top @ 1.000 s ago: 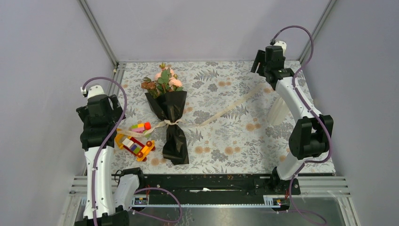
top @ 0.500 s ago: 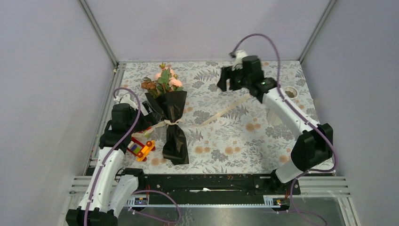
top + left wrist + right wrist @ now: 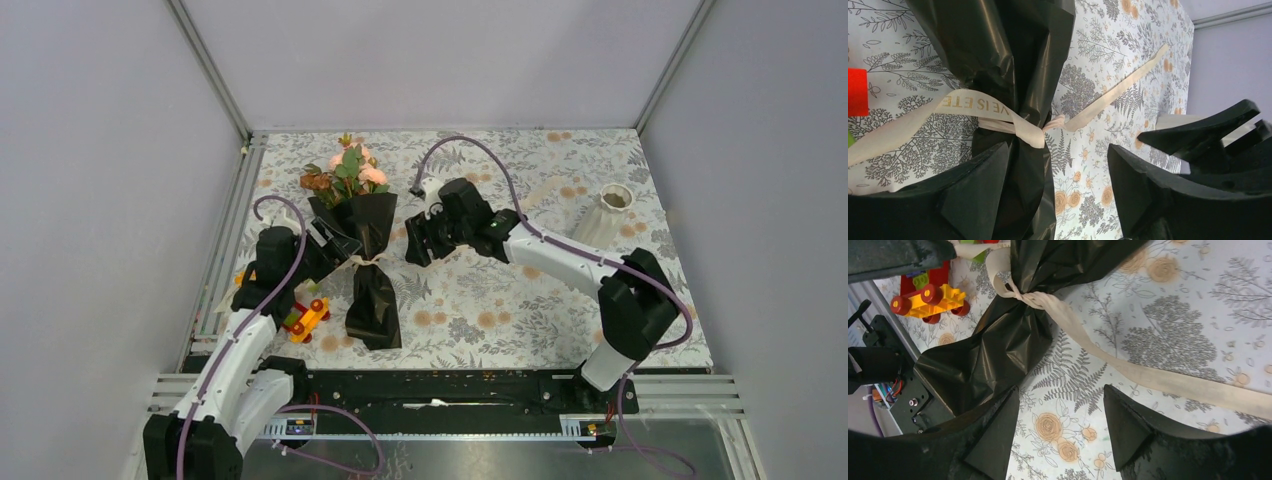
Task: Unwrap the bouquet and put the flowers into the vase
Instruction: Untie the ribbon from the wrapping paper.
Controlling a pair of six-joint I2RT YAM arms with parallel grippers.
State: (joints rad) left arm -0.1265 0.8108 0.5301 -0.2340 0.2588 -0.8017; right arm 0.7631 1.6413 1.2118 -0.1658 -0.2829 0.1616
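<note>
The bouquet (image 3: 366,262), a cone of glossy black paper, lies left of centre on the floral cloth. Its peach-pink flowers (image 3: 350,172) and green leaves point to the far side. A cream ribbon (image 3: 998,117) is knotted round its waist, and one tail (image 3: 1158,382) trails right across the cloth. My left gripper (image 3: 338,243) is open at the knot's left, its near finger (image 3: 973,180) above the black paper (image 3: 1013,60). My right gripper (image 3: 413,246) is open just right of the knot, low over the cloth, nothing between its fingers (image 3: 1128,425). The white ribbed vase (image 3: 607,214) stands upright at the far right.
A colourful toy-block car (image 3: 304,318) sits by the left arm, close to the bouquet's lower left, and shows in the right wrist view too (image 3: 930,297). Metal rails (image 3: 450,385) edge the table's near side. Grey walls enclose the other sides.
Both arms have swung in to the bouquet's waist, the left from the left edge, the right from the far right corner, uncovering the vase. Both pairs of jaws have narrowed a little.
</note>
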